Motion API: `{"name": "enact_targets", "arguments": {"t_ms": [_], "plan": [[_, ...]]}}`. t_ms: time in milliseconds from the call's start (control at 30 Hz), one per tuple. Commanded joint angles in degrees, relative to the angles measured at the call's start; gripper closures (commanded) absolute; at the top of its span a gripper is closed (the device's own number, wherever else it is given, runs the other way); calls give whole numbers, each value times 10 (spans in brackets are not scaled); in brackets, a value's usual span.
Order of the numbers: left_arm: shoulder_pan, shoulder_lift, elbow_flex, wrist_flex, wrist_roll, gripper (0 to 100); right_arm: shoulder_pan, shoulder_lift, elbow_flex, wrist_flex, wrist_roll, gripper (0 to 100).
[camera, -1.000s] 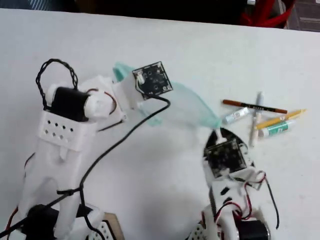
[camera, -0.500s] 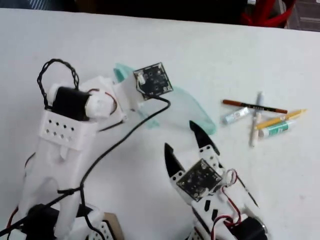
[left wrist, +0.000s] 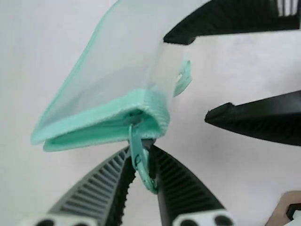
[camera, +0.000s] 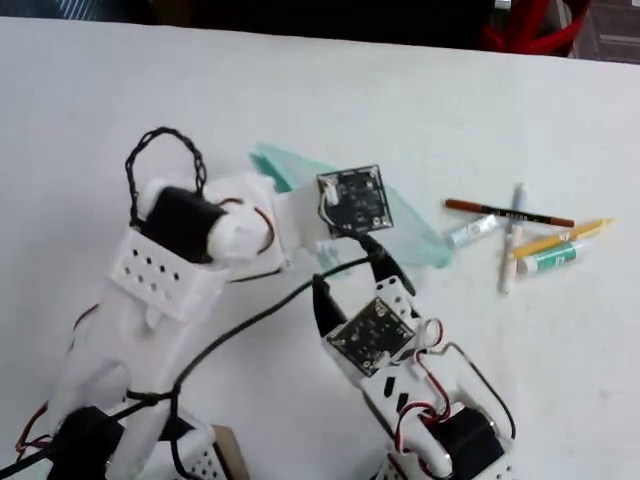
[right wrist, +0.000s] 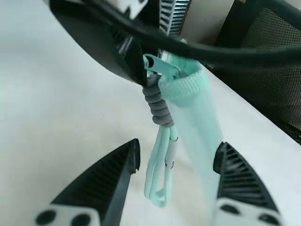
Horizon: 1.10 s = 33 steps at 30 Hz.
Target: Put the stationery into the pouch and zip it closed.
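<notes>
From above, one mint pouch [camera: 415, 232] sits near the middle of the table [camera: 120, 90], with bare white surface to its left and on its far side, up to the table's far edge. To the right of the pouch and apart from it lie five pieces of stationery [camera: 513, 240]: three pens and two short tubes. The right gripper [camera: 350, 285] stands wide open on the pouch's near side, holding nothing. In the left wrist view, the left gripper [left wrist: 140, 149] is pinched tight on the zipper pull [left wrist: 137, 141] at the pouch's corner. In the right wrist view, one mint cord loop [right wrist: 159, 181] hangs between the right gripper's spread fingers, touching neither.
</notes>
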Motion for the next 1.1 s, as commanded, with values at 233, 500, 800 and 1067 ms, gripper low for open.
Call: {"name": "enact_targets", "arguments": {"t_ms": [233, 500, 800, 1067], "plan": [[34, -29, -4, 11, 23, 962, 33, -4, 17, -44, 0, 741], [31, -29, -4, 30, 21, 962, 94, -4, 8, -59, 15, 741], [31, -29, -4, 36, -7, 962, 38, -2, 33, -66, 101, 746], [32, -29, -4, 36, -8, 962, 36, -2, 43, -86, 105, 812]]}}
